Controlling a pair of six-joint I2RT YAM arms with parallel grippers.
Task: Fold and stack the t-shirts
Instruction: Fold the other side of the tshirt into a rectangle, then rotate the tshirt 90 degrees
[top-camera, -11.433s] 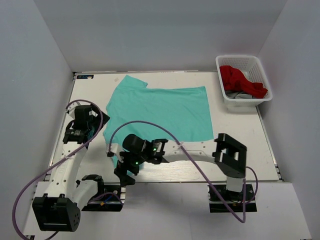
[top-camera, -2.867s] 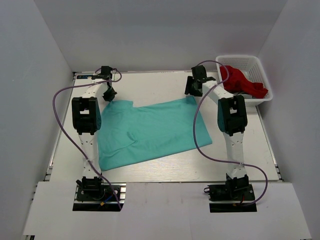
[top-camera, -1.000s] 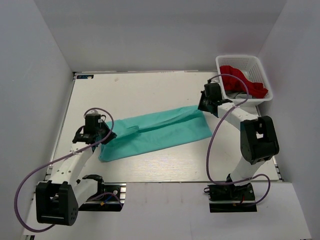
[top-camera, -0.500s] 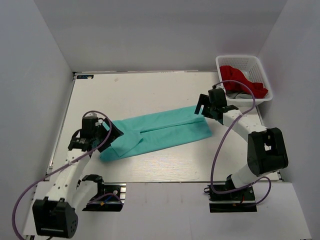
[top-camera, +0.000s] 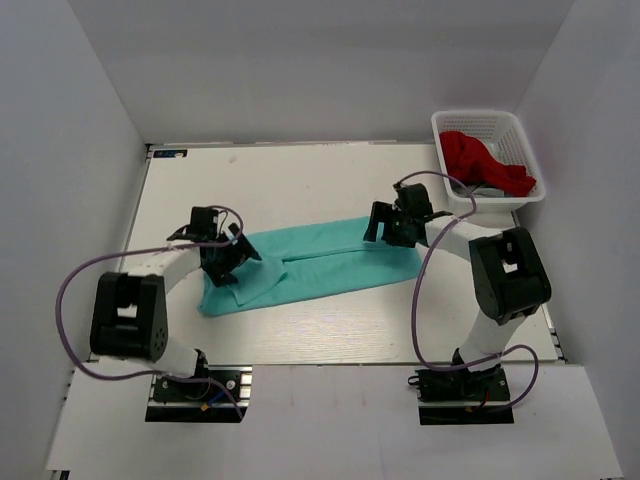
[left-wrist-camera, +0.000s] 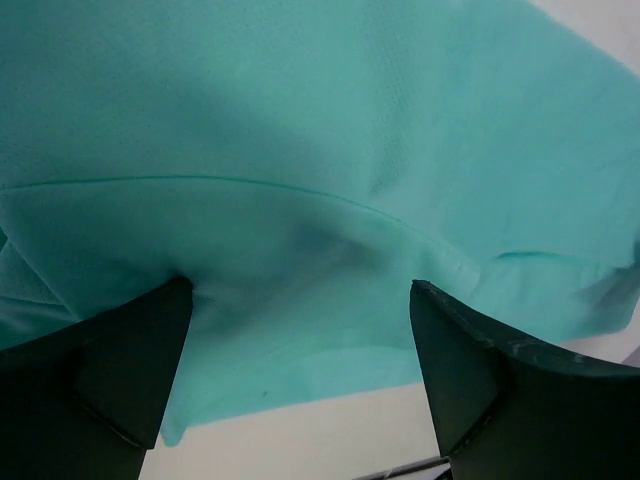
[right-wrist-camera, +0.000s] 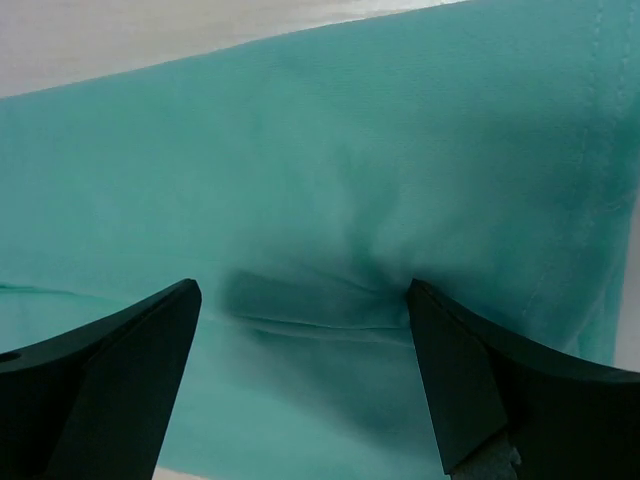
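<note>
both jaws further inward (apart, on t-shirt (top-camera: 320, 262))

t-shirt (top-camera: 330, 260): plain turquoise-green | basket (top-camera: 490, 208): white | cloth (top-camera: 470, 155) inside: red | cables (top-camera: 414, 310): purple | table (top-camera: 300, 180): off-white

T-shirt (top-camera: 320, 262): thin soft cloth, matt, fine knit grain up close, stitched hem line, shallow creases. Left hand (left-wrist-camera: 300, 290) and right hand (right-wrist-camera: 305, 290): fingers matt black, likely plastic, edges slightly scuffed. Surface (top-camera: 330, 180): pale, matt, faint wood-like grain. Basket (top-camera: 490, 208) far right: white plastic lattice, slight sheen. Red cloth (top-camera: 480, 158) inside: soft, crumpled. Cables (top-camera: 413, 310): smooth purple sheath.
</note>
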